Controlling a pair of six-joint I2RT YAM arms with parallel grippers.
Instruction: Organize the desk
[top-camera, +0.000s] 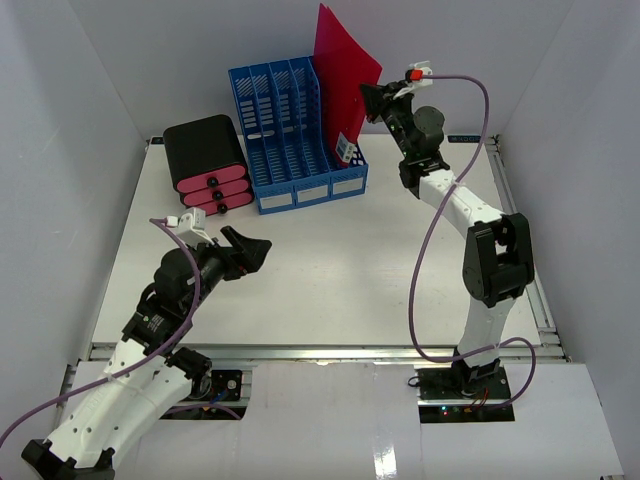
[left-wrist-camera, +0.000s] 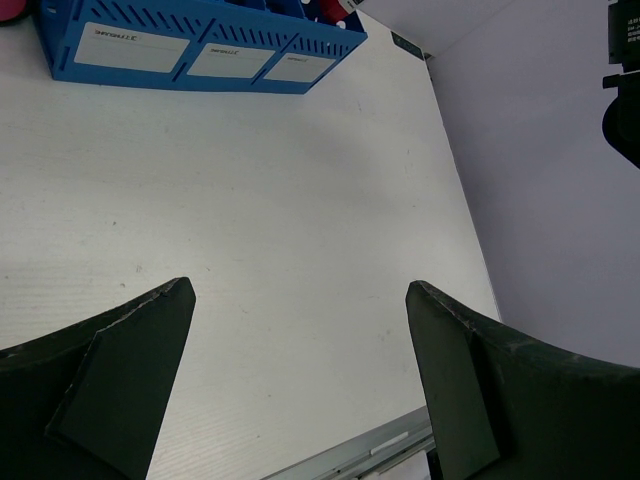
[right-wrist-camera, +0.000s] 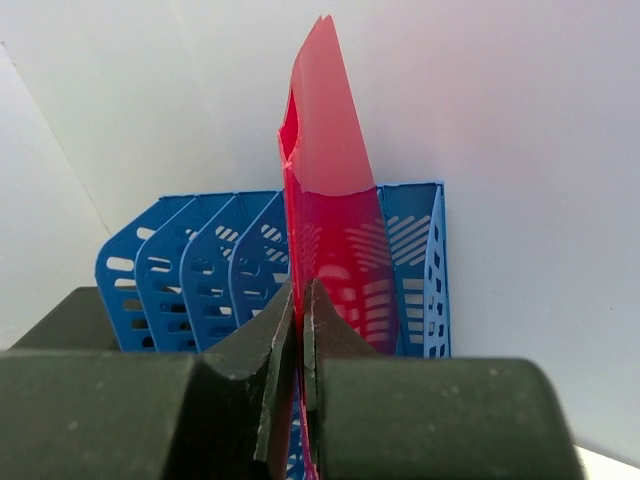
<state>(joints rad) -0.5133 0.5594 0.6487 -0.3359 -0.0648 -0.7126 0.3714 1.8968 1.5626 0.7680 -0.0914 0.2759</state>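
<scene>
Two hands are mine, and they are doing different things. My right hand (right-wrist-camera: 298, 300) is raised at the far right of the desk (top-camera: 300, 290), its fingers pressed together on the near edge of a red folder (top-camera: 340, 70), with only the thin translucent sheet between them. The red folder stands tall and leans a little, its lower part down in the right-end slot of a blue file rack (top-camera: 290, 130).

The blue file rack sits at the back of the desk against the far wall, its slotted dividers upright. Three white labels (left-wrist-camera: 230, 60) run along its low front wall. Each carries one short grey word, but from my left wrist it is too small and blurred for me to read.

Just left of the rack is a black drawer unit (top-camera: 205, 150) with three pink drawer fronts, each with dark knobs.

My left hand (top-camera: 250, 250) hovers over the near left part of the desk with its fingers spread wide and nothing between them. The white desk lies flat below both arms, its silver rail (top-camera: 320, 352) along the front edge.
</scene>
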